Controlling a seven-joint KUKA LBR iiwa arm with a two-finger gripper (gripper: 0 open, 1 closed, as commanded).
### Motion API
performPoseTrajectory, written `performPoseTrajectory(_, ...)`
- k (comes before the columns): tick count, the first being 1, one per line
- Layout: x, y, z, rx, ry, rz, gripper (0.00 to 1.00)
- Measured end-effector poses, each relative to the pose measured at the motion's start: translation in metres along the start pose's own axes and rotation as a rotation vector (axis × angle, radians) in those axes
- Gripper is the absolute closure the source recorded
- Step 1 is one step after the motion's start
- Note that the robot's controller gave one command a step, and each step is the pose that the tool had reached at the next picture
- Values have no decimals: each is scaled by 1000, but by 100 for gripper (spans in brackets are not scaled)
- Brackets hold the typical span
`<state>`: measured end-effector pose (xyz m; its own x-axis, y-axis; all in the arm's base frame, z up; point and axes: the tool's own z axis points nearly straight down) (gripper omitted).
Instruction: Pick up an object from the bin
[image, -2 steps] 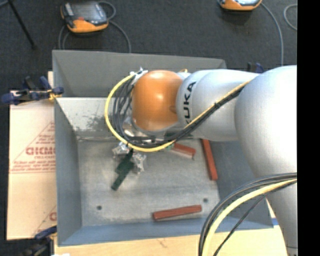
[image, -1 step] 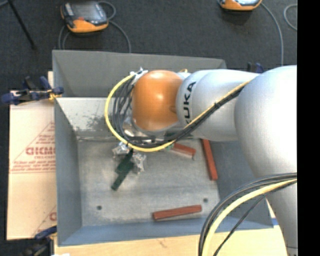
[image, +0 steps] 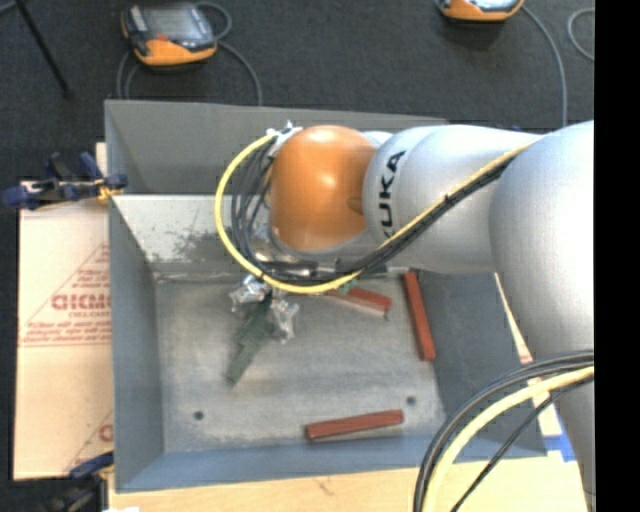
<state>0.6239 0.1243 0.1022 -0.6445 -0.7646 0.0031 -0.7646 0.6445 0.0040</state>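
A large grey-white arm (image: 480, 210) is seen reaching in from the right across a grey metal bin (image: 200, 385). Much of the bin's back and right side is covered by the arm. An orange cover (image: 315, 185) is carried at the wrist, ringed by yellow and black cables (image: 228, 200), and the back middle of the floor is hidden beneath it.

Three red-brown bars are scattered on the floor. The front bar (image: 355, 425) is laid lengthwise near the front wall, well apart from everything else. The right bar (image: 419, 315) is laid front to back, right of centre. The short bar (image: 368, 301) is partly tucked under the arm, just beside the right bar's upper end.

A dark green strip (image: 243, 355) is laid slantwise left of centre, its lower end pointed toward the front left. Bare floor is left around it.

The silver jaws are set low beneath the orange cover, spread, with one placed on each side of the strip's upper end. Whether the strip is touched by them cannot be told. The short bar is found near the jaws, to their right.
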Motion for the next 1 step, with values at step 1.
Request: performPoseTrajectory(1,-1,-1,-25,3,-2,0,100)
